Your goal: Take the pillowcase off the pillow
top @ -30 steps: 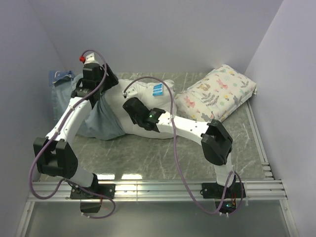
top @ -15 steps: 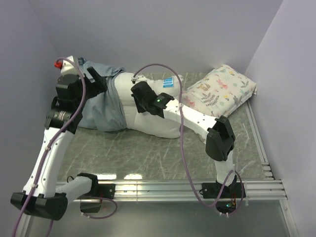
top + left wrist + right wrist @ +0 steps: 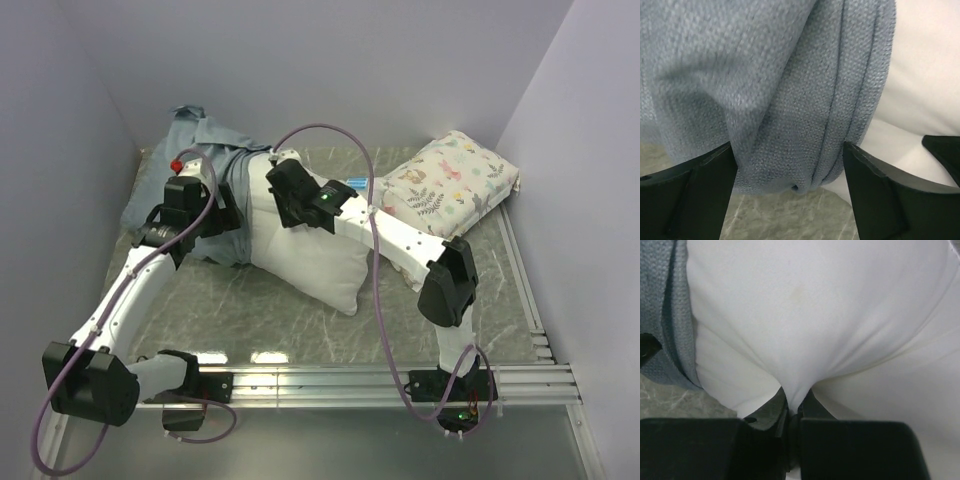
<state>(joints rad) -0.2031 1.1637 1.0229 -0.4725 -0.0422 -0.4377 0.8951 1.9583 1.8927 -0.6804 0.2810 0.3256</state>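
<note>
You'll find the pillow at the middle of the table. The pillowcase lies at its 10 o'clock, bunched toward the back-left corner and overlapping the pillow's left end. The other pillow sits at its 2 o'clock, just beside it.

Left hand agape (right hand clamped)

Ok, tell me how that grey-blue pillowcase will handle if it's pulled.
Probably floppy: the pillowcase hangs in soft folds inside the open left gripper. Its coarse weave likely grips rather than slips. It may drag on the pillow, which the right gripper pinches.
</note>
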